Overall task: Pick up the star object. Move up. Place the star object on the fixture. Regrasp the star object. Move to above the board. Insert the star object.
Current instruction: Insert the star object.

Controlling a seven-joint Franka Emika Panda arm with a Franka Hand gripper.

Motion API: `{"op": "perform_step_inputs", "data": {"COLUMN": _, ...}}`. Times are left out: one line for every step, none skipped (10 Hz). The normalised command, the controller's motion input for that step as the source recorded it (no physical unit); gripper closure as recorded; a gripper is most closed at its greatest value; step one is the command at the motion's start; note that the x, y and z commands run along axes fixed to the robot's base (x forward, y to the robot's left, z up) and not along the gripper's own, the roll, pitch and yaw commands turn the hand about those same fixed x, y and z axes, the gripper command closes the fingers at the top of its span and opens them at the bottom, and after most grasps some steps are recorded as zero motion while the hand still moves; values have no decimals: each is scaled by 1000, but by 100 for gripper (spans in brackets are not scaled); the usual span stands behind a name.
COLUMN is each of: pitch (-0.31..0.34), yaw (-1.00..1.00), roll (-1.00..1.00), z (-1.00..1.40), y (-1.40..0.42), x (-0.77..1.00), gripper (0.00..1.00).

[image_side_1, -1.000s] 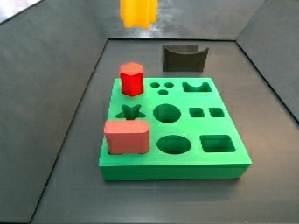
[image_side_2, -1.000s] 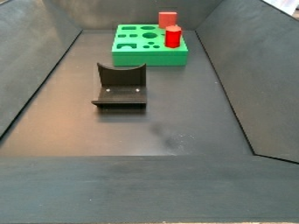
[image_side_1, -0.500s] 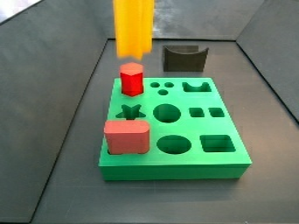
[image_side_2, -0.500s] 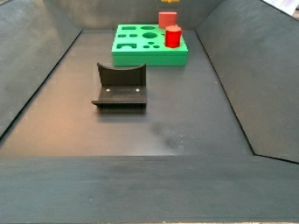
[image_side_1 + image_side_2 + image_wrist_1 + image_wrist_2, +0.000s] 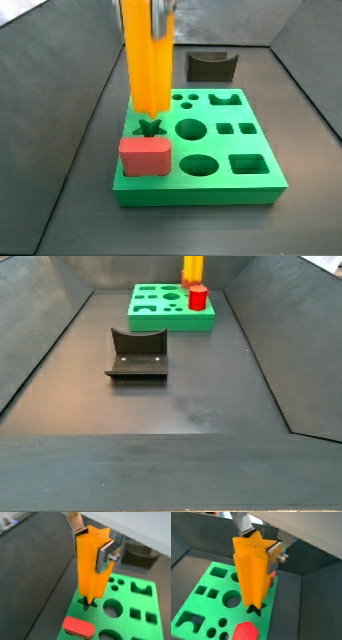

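Now: star object [image 5: 90, 567] upright, my jaws clamped on its upper end, my gripper [image 5: 264, 543] above the board [image 5: 254, 185]. Lower tip sits at the star-shaped hole [image 5: 150, 128]. Pinkish-red oblong block [image 5: 144, 156] just beside that hole. Fixture [image 5: 136, 354] stands well apart on the floor

You have one star object [image 5: 147, 60], one board [image 5: 221, 145], one fixture [image 5: 211, 67], one red hexagonal prism [image 5: 198, 298] and one pinkish-red oblong block [image 5: 144, 156]. There is one gripper [image 5: 93, 542], above the board's middle left part, its two fingers clamped on the star object. In a side view you can count ten open holes in the board.
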Motion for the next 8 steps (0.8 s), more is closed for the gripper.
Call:
{"op": "perform_step_inputs", "data": {"pitch": -63, "yaw": -11, "roll": 0, "z": 0, "y": 0, "x": 0, "gripper": 100}}
{"op": "perform_step_inputs", "data": {"pitch": 0, "yaw": 0, "roll": 0, "z": -151, "y": 0, "x": -11, "gripper": 100}}
{"op": "perform_step_inputs", "data": {"pitch": 0, "yaw": -286, "roll": 173, "z": -549, "y": 89, "x": -20, "gripper": 100}}
{"op": "perform_step_inputs", "data": {"pitch": 0, "yaw": -449, "roll": 169, "z": -609, "y": 111, "x": -37, "gripper": 100}}
{"op": "perform_step_inputs", "data": {"pitch": 0, "yaw": -83, "roll": 0, "z": -66, "y": 0, "x": 0, "gripper": 100}}
{"op": "perform_step_inputs", "data": {"pitch": 0, "yaw": 0, "roll": 0, "z": -23, "y": 0, "x": 0, "gripper": 100}}
{"op": "perform_step_inputs", "data": {"pitch": 0, "yaw": 0, "roll": 0, "z": -23, "y": 0, "x": -11, "gripper": 100}}
{"op": "perform_step_inputs", "data": {"pitch": 0, "yaw": -43, "roll": 0, "z": -197, "y": 0, "x": -17, "gripper": 100}}
